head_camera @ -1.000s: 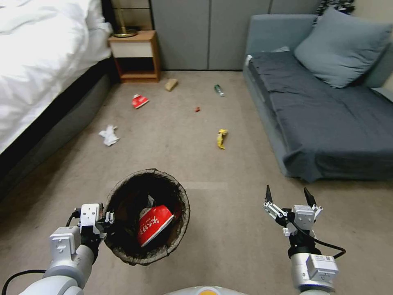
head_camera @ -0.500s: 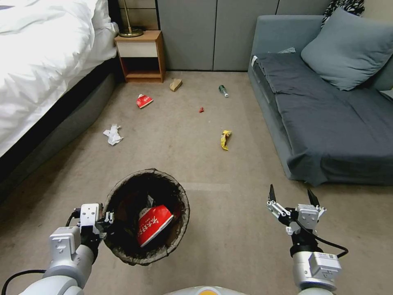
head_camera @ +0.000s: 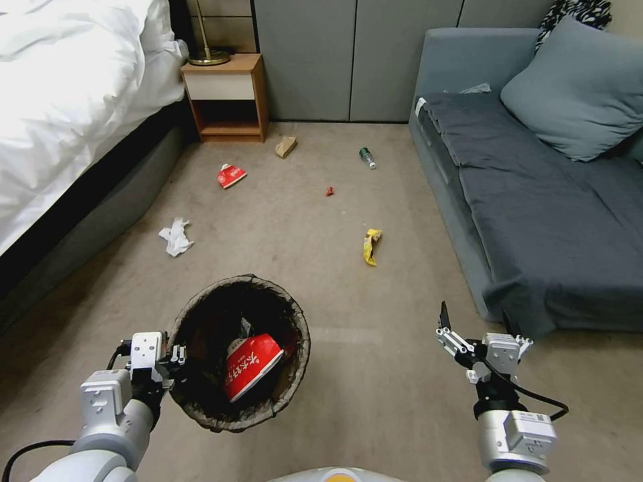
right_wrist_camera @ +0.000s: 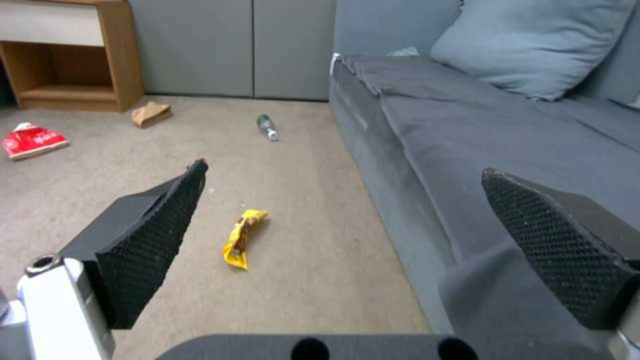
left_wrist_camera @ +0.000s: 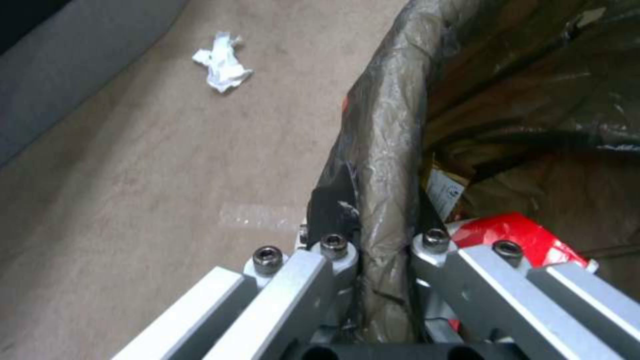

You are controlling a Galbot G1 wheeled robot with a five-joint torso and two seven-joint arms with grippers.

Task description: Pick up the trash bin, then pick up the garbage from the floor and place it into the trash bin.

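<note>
- Nearest the robot, the left gripper [head_camera: 175,359] is clamped on the near-left rim of the trash bin [head_camera: 295,375], which it holds above the floor [head_camera: 375,402]. The left wrist view shows its fingers [left_wrist_camera: 331,210] pinching the bag-covered rim from both sides.
- Inside the bin lies a red-and-white carton [head_camera: 251,365], so some litter is already collected.
- The right gripper [head_camera: 475,320] hovers empty near the sofa's [head_camera: 549,221] front corner, jaws spread wide.
- Ahead of it the yellow wrapper [head_camera: 370,245] is the closest litter; the white tissue [head_camera: 175,236] sits toward the bed [head_camera: 60,100].
- Farther on lie a small red scrap [head_camera: 329,191], a red carton [head_camera: 231,175], a green bottle [head_camera: 366,157] and a brown paper scrap [head_camera: 286,146] near the nightstand [head_camera: 228,94].
- Judged step: bin lifted, collection under way. The next move likely calls for closing in on the yellow wrapper and lowering the open right gripper over it.
</note>
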